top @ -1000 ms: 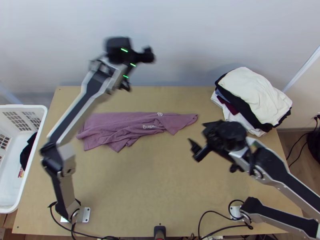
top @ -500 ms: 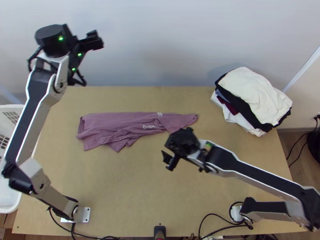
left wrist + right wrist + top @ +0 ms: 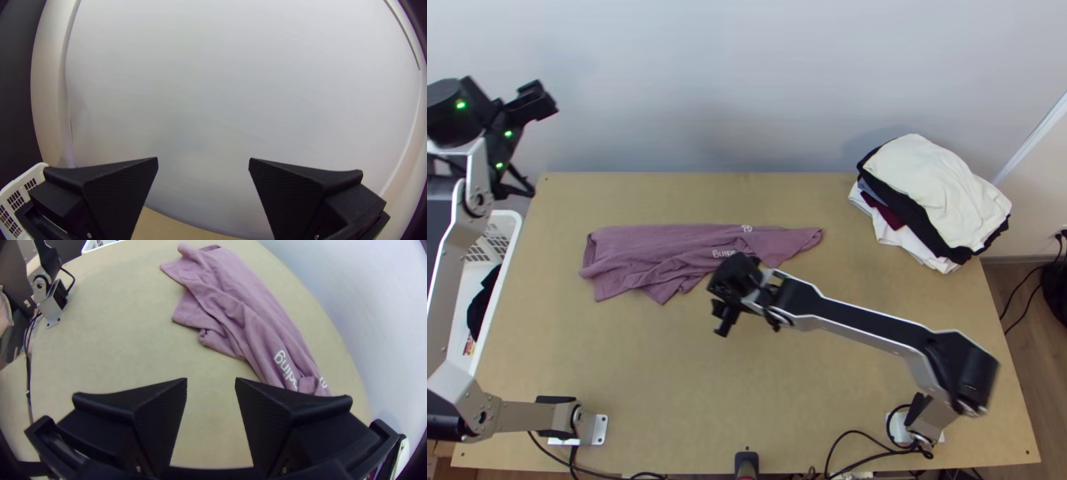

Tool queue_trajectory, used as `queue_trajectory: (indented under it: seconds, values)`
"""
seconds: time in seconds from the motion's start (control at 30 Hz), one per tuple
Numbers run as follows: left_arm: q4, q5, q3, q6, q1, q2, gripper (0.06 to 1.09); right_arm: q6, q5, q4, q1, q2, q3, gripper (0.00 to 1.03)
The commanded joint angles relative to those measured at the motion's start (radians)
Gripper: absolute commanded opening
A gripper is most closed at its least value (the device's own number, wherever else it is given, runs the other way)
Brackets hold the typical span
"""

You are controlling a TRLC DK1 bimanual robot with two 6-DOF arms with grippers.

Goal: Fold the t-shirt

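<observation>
T-shirt (image 3: 643,252), rumpled strip, apparently at spreading stage; left gripper (image 3: 203,158), right gripper (image 3: 211,380), jaws parted, empty; next, likely, pinching an edge

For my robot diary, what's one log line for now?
T-shirt: loosely bunched on table | left gripper: open, empty, facing wall | right gripper: open, empty, near T-shirt

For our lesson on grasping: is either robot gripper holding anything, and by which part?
Nothing is held: the left gripper and right gripper are open; the crumpled mauve cloth t-shirt lies on the light wooden table.
</observation>
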Motion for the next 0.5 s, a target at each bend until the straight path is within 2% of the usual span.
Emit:
queue_trajectory:
  seconds: [0.0,0.17,0.2,0.27,0.47]
  values:
    - [0.023,0.017,-0.052,-0.024,0.034,-0.041,1.05,0.011,-0.017,0.007,0.014,0.085,0.077,0.5]
    - [0.034,0.052,-0.098,-0.024,0.087,-0.072,1.05,0.013,-0.032,0.007,0.014,0.171,0.165,0.5]
    - [0.037,0.066,-0.106,-0.024,0.1,-0.077,1.05,0.011,-0.034,0.007,0.014,0.186,0.18,0.56]
    - [0.038,0.075,-0.117,-0.022,0.117,-0.086,1.05,0.013,-0.034,0.007,0.014,0.215,0.204,0.76]
    - [0.038,0.097,-0.128,-0.013,0.153,-0.095,1.05,0.008,-0.043,0.003,0.009,0.287,0.27,0.77]
